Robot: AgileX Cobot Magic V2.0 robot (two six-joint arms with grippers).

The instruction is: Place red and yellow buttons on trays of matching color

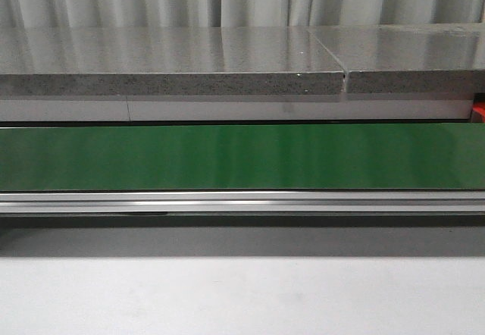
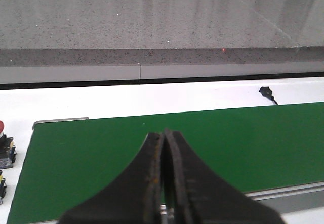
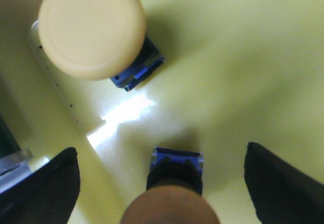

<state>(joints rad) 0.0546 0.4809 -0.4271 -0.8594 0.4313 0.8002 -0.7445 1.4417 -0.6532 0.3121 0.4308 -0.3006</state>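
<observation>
Right gripper (image 3: pixel 163 183) jaws spread wide over yellow tray (image 3: pixel 243 57), a yellow button (image 3: pixel 174 196) between them, cap cut off by frame edge. Second yellow button (image 3: pixel 92 27) at 11 o'clock, its body mostly hidden. Left gripper (image 2: pixel 163 183) fingers pressed together, empty, above green belt (image 2: pixel 228 143); neither arm shows in front view.

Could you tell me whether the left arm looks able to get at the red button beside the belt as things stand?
Probably yes, after a sideways move. The red button sits off the belt's end with another button close by, but the left pincer is shut and must open.
</observation>
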